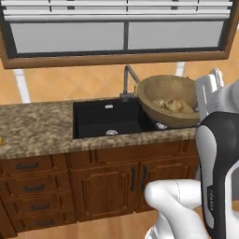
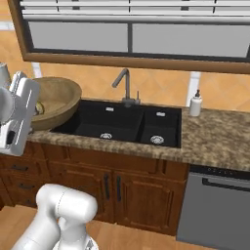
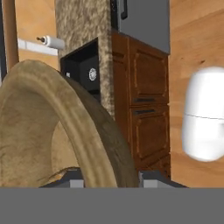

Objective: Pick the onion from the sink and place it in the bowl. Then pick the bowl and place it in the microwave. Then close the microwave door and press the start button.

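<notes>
Tan wooden bowl [image 1: 164,91] lifted and tilted over the black sink [image 1: 109,118] at its 3 o'clock end, yellowish onion [image 1: 173,105] resting inside, gripper [image 3: 111,177] jaws clamped on the bowl's thick rim, grey faucet [image 2: 124,84] at 12 o'clock behind the basins

The bowl [image 1: 169,99] is looking like matt wood with a rough grain. The sink [image 2: 124,122] is showing a smooth black finish, and its faucet [image 2: 124,84] is looking like grey metal. Around the sink, the counter [image 1: 35,127] is appearing as speckled stone; below the sink, the cabinets [image 2: 117,183] are showing brown wood.
</notes>
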Robot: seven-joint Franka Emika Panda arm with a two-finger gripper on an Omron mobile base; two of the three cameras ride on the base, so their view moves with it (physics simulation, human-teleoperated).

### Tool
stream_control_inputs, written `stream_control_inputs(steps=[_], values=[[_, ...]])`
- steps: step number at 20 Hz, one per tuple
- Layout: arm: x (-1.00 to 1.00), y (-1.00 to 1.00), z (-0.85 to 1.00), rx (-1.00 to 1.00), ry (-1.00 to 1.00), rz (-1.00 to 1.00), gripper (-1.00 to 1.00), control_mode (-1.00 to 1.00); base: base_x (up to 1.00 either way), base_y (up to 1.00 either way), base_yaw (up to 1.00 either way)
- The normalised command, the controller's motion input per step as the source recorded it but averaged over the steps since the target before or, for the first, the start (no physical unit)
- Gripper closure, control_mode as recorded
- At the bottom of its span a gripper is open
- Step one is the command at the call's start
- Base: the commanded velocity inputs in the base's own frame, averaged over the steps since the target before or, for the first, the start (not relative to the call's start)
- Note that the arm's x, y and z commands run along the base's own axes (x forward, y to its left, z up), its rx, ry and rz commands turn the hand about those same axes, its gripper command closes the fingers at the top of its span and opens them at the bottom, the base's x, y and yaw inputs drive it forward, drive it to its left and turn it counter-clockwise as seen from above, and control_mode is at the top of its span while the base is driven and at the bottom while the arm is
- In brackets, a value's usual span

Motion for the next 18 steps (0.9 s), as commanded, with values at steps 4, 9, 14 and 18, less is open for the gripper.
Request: stream_control_inputs(steps=[4,9,14,18], values=[[0.0,0.0,0.0,0.0,0.0,0.0,1.0,1.0,-0.3,0.03,0.67],[0.0,0.0,0.0,0.0,0.0,0.0,1.0,1.0,-0.25,0.01,0.86],[0.0,0.0,0.0,0.0,0.0,0.0,1.0,1.0,-0.07,0.02,1.0],[0.0,0.0,0.0,0.0,0.0,0.0,1.0,1.0,0.0,0.03,1.0]])
